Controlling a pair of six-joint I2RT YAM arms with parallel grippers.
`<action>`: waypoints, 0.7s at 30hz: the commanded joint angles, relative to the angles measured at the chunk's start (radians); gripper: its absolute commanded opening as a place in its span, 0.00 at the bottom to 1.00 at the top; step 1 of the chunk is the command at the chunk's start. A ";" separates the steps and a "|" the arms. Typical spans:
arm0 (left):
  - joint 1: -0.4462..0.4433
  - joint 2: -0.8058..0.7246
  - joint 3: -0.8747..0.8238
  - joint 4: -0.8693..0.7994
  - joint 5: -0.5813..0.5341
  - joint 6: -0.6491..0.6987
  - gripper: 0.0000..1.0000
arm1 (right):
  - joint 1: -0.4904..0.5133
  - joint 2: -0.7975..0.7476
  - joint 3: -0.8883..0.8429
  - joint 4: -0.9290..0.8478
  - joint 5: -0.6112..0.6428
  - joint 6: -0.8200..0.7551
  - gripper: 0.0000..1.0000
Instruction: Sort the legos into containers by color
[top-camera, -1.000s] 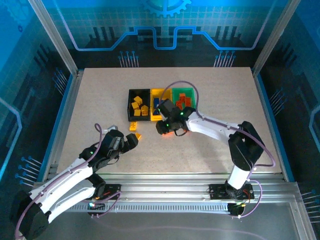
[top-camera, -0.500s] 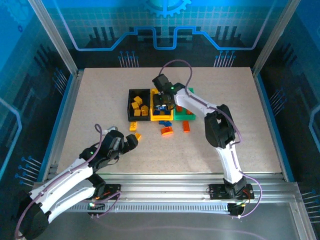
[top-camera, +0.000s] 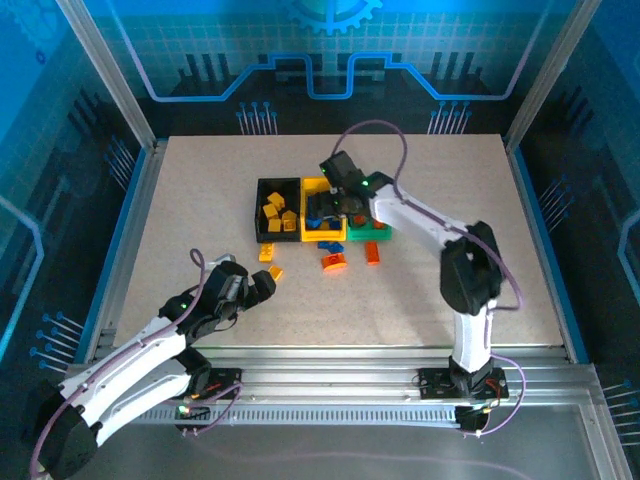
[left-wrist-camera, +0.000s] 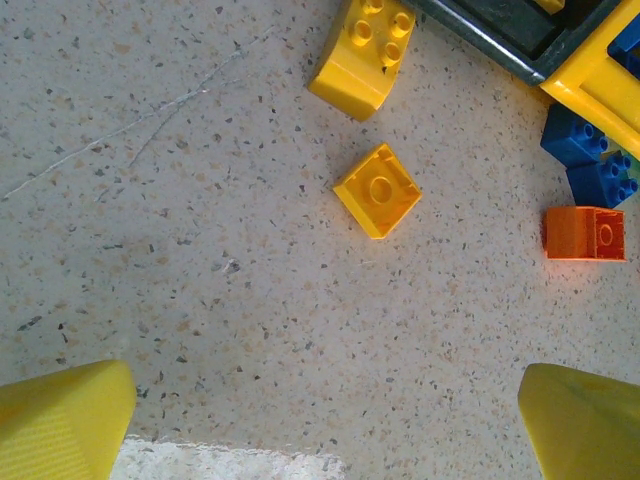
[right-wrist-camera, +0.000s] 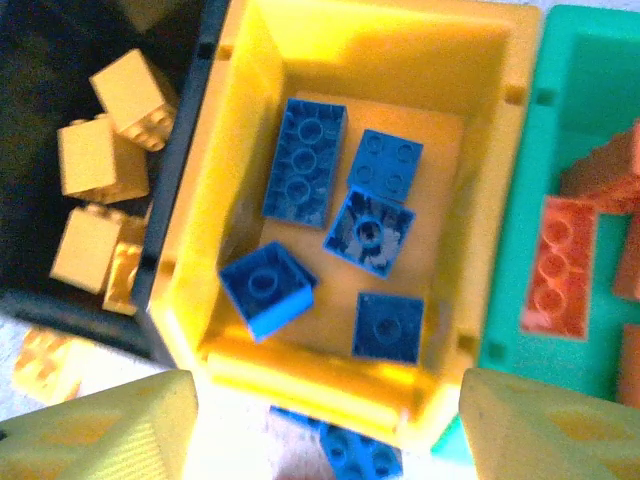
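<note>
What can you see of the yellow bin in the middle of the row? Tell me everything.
The yellow bin is a small open-top rectangular box of glossy plastic, upright on the table. It is the middle of a joined row, with the black bin against one long side and the green bin against the other. Five blue bricks lie loose on its floor. Two stray blue bricks lie just outside its near wall.
</note>
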 joint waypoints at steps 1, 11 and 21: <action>-0.002 -0.002 -0.006 -0.005 0.009 -0.006 0.99 | 0.009 -0.146 -0.169 0.059 0.004 0.032 0.73; 0.000 0.021 -0.013 0.023 0.022 -0.015 0.99 | -0.026 -0.323 -0.545 0.114 0.044 0.103 0.76; 0.001 0.028 -0.024 0.026 0.035 -0.026 0.99 | -0.081 -0.186 -0.581 0.207 0.066 0.105 0.73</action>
